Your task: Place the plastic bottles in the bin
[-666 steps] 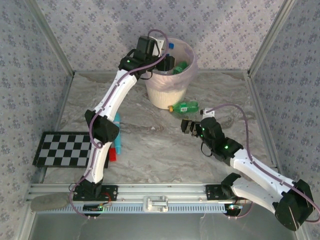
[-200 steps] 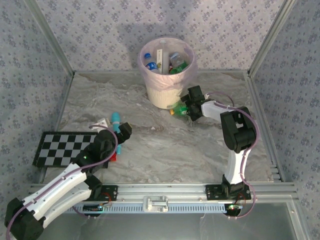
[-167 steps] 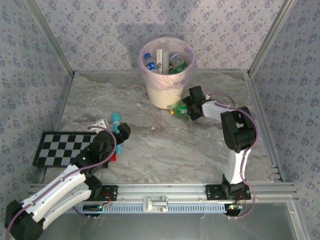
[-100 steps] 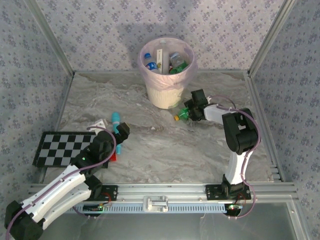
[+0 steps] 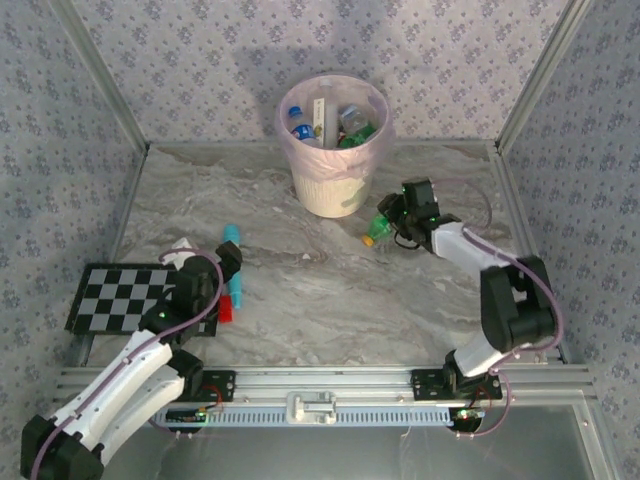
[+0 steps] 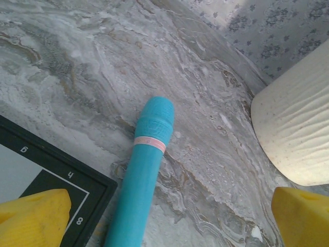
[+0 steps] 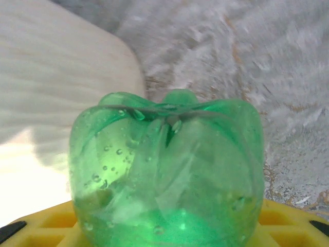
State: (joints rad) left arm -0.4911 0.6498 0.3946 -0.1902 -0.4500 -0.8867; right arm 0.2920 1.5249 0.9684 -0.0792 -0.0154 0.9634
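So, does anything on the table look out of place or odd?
One thing: a teal plastic stick lies flat on the grey marbled table, beside the black-and-white checkerboard. It is not a bottle, so it looks foreign here. Nothing seems spilled or broken.

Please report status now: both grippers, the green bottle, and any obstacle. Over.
Left gripper open, over teal tool. Right gripper shut on green bottle, beside bin. Other bottles already in bin. No obstacle seen between bottle and bin.

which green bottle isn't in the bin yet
The yellow-capped green bottle, held in the right gripper beside the bin, near its base. The other green bottle already lies inside the bin.
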